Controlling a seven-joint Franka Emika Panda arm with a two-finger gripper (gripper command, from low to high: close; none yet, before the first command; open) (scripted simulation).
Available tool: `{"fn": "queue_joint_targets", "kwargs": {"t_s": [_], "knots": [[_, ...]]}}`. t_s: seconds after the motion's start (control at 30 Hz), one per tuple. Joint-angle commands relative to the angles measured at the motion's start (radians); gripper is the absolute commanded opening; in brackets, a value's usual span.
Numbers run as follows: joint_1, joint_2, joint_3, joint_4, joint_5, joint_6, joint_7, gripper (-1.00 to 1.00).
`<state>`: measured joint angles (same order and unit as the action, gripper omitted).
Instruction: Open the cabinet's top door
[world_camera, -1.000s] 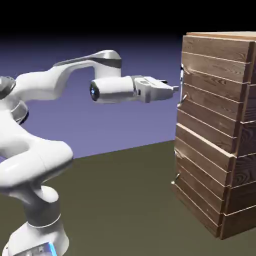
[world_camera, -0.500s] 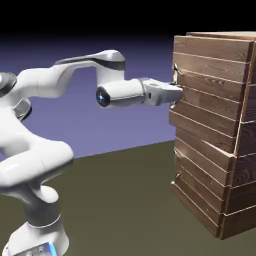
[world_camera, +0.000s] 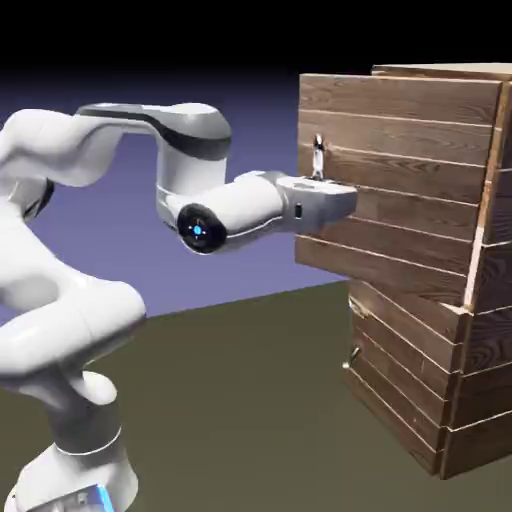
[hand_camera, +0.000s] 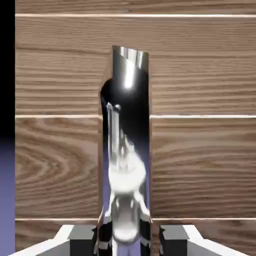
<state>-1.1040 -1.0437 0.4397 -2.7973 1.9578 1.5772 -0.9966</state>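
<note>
Filling the middle of the hand view, the silvery handle (hand_camera: 125, 150) stands upright between the two grey fingertips (hand_camera: 82, 239), which press in on either side of its lower end; the gripper (hand_camera: 125, 240) is clamped on it. The handle's base is cut off by the picture's bottom edge, and its mirror finish makes its exact shape hard to read. Behind it run the horizontal planks of the top door (hand_camera: 200, 165).

From the exterior view, the gripper (world_camera: 335, 195) reaches level from the white arm (world_camera: 215, 215) to the door's free edge, where only the handle's top (world_camera: 318, 155) pokes above the hand. The fingers themselves are hidden against the wood.

The top door (world_camera: 400, 190) stands swung out from the cabinet (world_camera: 470, 380), its free edge well toward the arm, where a second ago it lay nearly flush. What sits inside cannot be seen. The lower door (world_camera: 400, 370) stays closed, its small handle (world_camera: 353, 355) untouched.
</note>
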Motion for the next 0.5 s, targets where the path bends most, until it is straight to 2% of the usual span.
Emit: {"fn": "queue_joint_targets", "kwargs": {"t_s": [0.0,0.2,0.47], "knots": [[-0.012,0.026,-0.028,0.007,-0.038,-0.042,-0.016,-1.0],[-0.079,0.231,-0.166,0.101,-0.277,-0.289,-0.128,-1.0],[-0.122,0.521,-0.261,0.305,-0.534,-0.521,-0.257,-1.0]]}}
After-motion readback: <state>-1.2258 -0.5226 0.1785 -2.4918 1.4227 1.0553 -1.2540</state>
